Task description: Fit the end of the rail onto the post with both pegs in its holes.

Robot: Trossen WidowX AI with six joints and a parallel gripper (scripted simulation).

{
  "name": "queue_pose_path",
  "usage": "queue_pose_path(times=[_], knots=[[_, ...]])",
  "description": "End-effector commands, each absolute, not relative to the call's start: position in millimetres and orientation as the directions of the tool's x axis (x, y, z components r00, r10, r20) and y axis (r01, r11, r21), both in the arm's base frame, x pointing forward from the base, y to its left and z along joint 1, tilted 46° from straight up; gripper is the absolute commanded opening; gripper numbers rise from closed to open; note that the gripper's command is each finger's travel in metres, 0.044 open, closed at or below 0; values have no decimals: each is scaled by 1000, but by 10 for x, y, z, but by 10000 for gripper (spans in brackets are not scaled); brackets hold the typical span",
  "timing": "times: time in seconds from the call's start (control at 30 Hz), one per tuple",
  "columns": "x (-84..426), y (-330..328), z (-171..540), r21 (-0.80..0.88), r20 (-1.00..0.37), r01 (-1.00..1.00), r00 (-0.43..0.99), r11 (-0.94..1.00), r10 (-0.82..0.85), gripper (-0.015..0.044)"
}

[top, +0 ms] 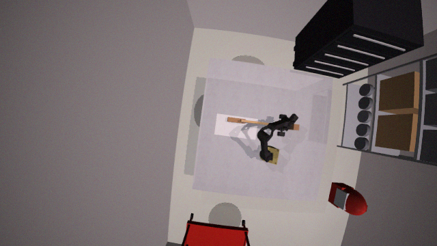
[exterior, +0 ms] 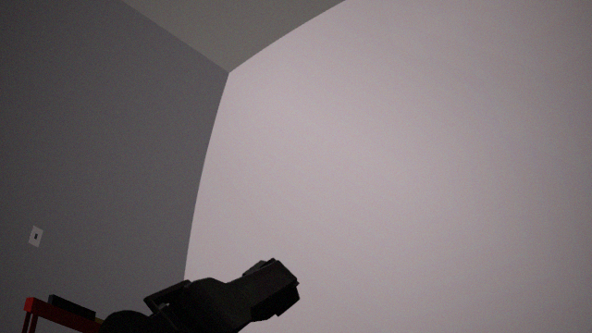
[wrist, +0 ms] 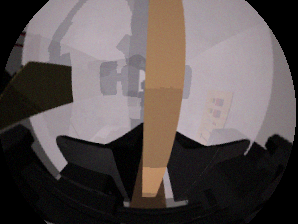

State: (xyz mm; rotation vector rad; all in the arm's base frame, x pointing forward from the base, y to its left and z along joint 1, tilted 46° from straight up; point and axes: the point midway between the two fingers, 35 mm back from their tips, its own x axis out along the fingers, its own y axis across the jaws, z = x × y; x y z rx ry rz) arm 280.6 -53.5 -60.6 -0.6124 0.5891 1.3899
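Observation:
The long light-wood rail [top: 254, 121] [wrist: 165, 55] runs from the low footboard block [top: 233, 119] at the left, under the arm, towards the brown wooden post [top: 296, 127] at the right in the top view. My gripper [top: 282, 125] [wrist: 152, 125] is shut on the rail near its post end, with one black finger on each side. In the wrist view the rail's end shows low between the fingers, with darker brown wood [wrist: 147, 202] just beyond it. The pegs, the holes and any gap at the post are hidden, and I cannot tell whether the rail is level. The exterior view shows only part of the arm.
The arm's base stands on a yellow-brown plate [top: 275, 156] [wrist: 42, 92] beside the rail. A white sheet [top: 222, 131] lies under the footboard end. A black drawer cabinet [top: 328, 44], a shelf rack and red items stand around the table [top: 225, 167].

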Motion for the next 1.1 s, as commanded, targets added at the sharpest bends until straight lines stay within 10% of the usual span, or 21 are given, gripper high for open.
queue_pose_path(times=[0.0,0.7,1.07], knots=[[2809,-573,-608,-53,-702,-995,99,86,706,0],[2808,-617,-651,-54,-702,-995,99,86,705,0],[2805,-580,-650,-49,-701,-996,91,80,708,289]])
